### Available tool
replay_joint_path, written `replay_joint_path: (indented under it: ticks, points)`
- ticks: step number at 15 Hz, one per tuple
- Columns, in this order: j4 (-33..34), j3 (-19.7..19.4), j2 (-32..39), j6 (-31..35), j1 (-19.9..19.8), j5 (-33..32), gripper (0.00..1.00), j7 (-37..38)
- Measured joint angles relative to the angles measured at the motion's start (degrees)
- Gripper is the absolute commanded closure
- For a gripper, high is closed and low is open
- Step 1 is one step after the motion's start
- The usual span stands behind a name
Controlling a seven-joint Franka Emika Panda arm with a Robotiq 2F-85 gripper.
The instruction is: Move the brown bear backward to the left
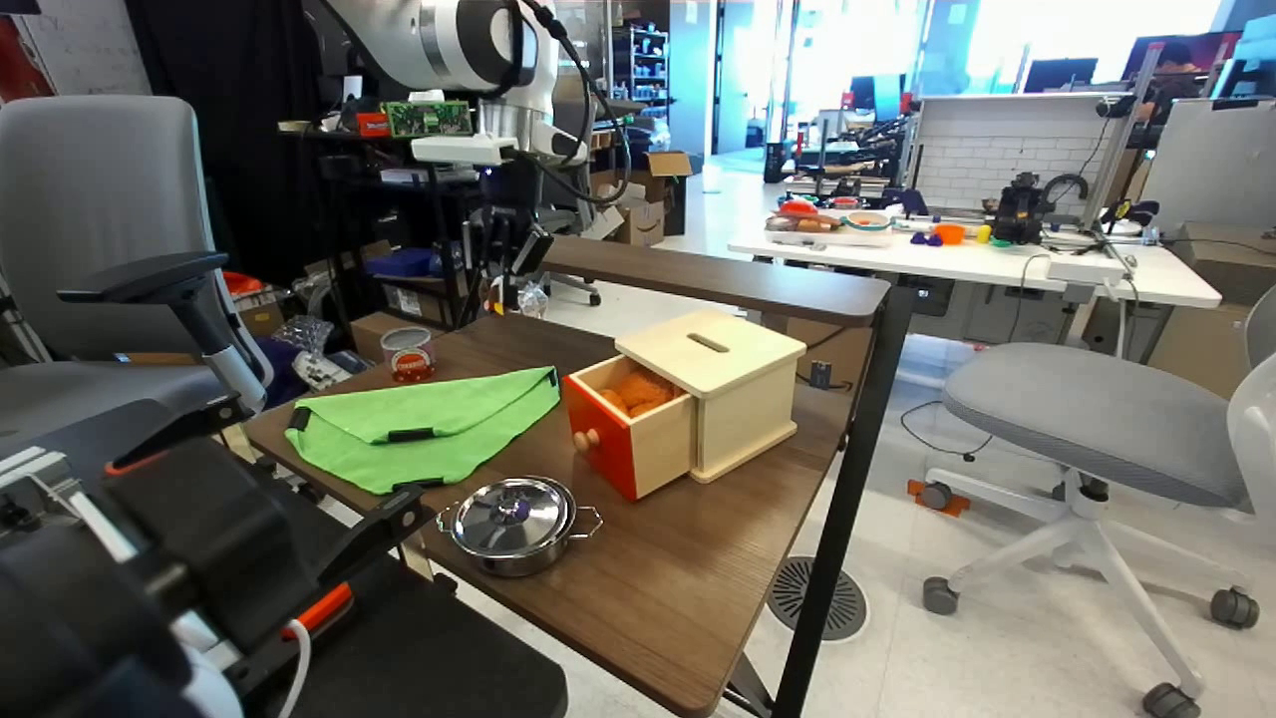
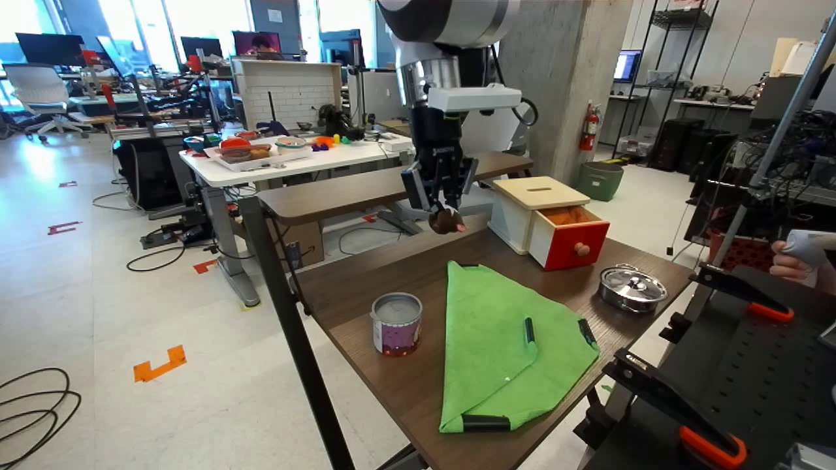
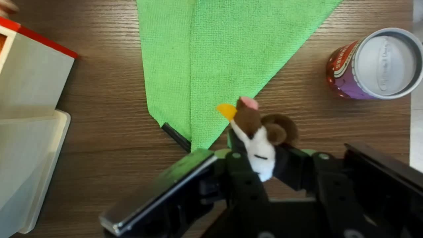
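One bear (image 3: pixel 260 142) hangs clamped in the pincer (image 2: pixel 447 207) over the tabletop (image 3: pixel 109 99); a shallow pinch could drop it, a low swing topple the can (image 3: pixel 376 64).

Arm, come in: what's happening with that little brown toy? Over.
Hand closed on the brown bear. Appears held above the table. Green cloth, can, wooden box nearby, none seen touching it.

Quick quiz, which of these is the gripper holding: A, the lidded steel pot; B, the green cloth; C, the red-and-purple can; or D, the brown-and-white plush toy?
D: in the wrist view, the brown-and-white plush toy is pinched by the gripper.
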Motion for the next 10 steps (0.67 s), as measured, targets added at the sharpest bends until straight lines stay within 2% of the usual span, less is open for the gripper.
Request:
replay_joint_path:
  ticks: [10]
  points:
    - [13.8, -2.1, 11.4, -1.3, 0.5, -0.1, 0.96, 6.7]
